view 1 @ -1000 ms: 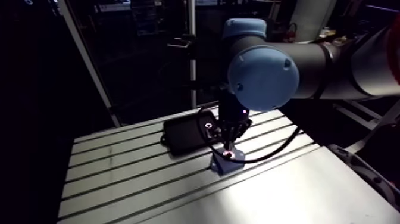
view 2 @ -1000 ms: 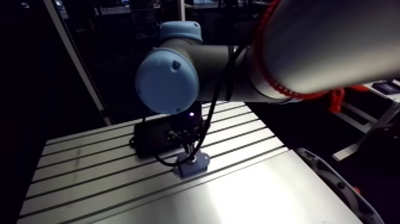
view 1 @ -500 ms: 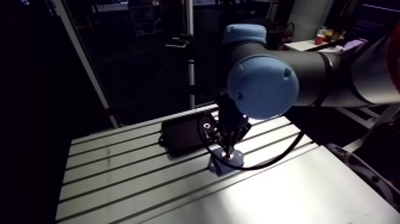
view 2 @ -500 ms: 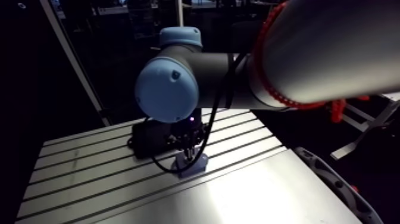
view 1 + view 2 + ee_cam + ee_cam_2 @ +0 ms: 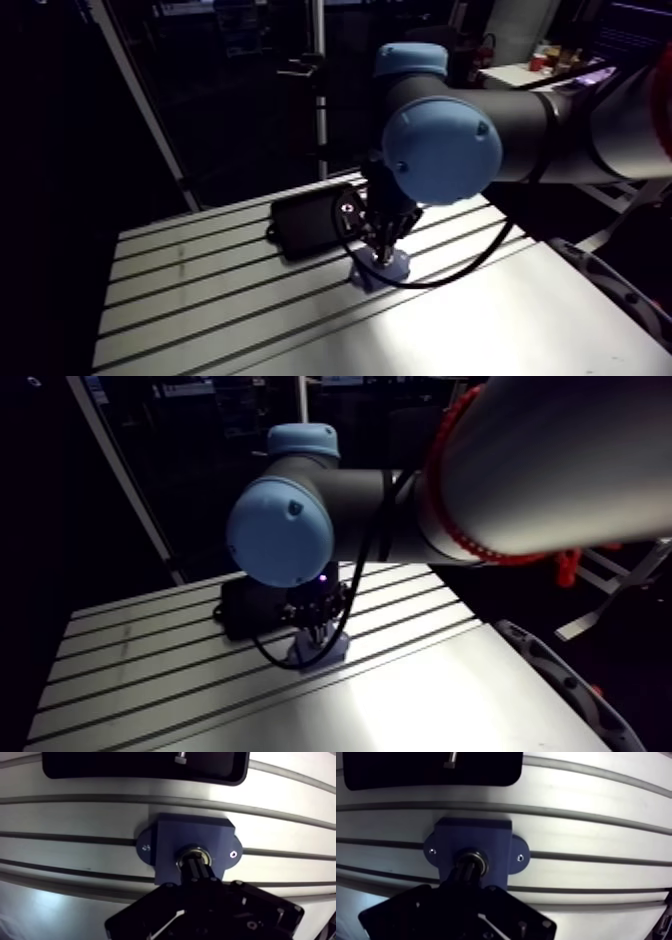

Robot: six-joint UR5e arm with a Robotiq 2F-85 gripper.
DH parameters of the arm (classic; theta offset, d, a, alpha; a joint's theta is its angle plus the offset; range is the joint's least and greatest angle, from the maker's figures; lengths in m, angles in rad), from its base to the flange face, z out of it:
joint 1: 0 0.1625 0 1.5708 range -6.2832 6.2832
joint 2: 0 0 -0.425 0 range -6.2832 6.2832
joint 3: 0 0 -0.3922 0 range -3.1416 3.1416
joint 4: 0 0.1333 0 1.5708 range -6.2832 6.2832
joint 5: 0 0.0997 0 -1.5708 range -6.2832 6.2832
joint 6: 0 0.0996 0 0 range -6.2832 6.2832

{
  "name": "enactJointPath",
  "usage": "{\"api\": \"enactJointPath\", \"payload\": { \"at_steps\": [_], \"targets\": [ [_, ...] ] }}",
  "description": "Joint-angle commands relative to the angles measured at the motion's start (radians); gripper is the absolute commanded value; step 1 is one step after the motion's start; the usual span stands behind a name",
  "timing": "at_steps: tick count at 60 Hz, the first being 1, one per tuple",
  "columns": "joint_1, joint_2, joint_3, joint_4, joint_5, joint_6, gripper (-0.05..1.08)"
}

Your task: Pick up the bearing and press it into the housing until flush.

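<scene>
Hiding the middle of the bearing [image 5: 192, 850] in the housing [image 5: 169, 841], the hand [image 5: 195, 862] is clenched.

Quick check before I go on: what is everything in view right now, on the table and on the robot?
housing: 1, blue, on the table just under the hand, an ear on each side
bearing: 1, metallic ring, sitting in the housing's bore, at the hand's tip
tray: 1, black, on the table beyond the housing
bolt: 1, silvery, small, lying in the tray
table: 1, slotted aluminium, under everything
arm: 1, grey with light-blue caps, coming down over the housing
hand: 1, black, fingers together, tips on the bearing
</scene>
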Motion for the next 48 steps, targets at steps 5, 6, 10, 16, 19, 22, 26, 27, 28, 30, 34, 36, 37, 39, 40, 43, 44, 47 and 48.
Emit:
{"api": "enactJointPath", "payload": {
  "at_steps": [5,6,10,16,19,22,26,27,28,30,34,36,37,39,40,43,44,47,48],
  "targets": [
    [0.001,0.004,0.001,-0.021,0.0,-0.001,1.08],
    [0.001,0.004,0.001,-0.021,0.0,-0.001,1.08],
    [0.001,0.007,0.001,-0.021,0.0,-0.001,1.08],
    [0.0,0.009,0.003,-0.021,0.0,-0.001,1.08],
    [0.001,0.009,0.004,-0.021,0.0,-0.001,1.08],
    [0.0,0.009,0.006,-0.021,0.0,-0.001,1.08],
    [0.0,0.009,0.006,-0.021,0.0,-0.001,1.08],
    [0.0,0.009,0.006,-0.021,0.0,-0.001,1.08],
    [0.0,0.009,0.006,-0.021,0.0,-0.001,1.08],
    [0.0,0.009,0.006,-0.021,0.0,-0.001,1.08],
    [0.001,0.009,0.007,-0.021,0.0,-0.003,1.08],
    [0.001,0.009,0.007,-0.022,0.0,-0.001,1.08],
    [0.0,0.009,0.007,-0.022,0.0,-0.001,1.08],
    [0.0,0.009,0.006,-0.022,0.0,-0.001,1.08],
    [0.0,0.009,0.006,-0.022,0.0,-0.001,1.08],
    [0.001,0.009,0.006,-0.022,0.0,-0.002,1.08],
    [0.001,0.009,0.006,-0.022,0.0,-0.003,1.08],
    [0.001,0.009,0.006,-0.022,0.0,-0.002,1.08],
    [0.001,0.009,0.006,-0.022,0.0,-0.002,1.08]
  ]
}}
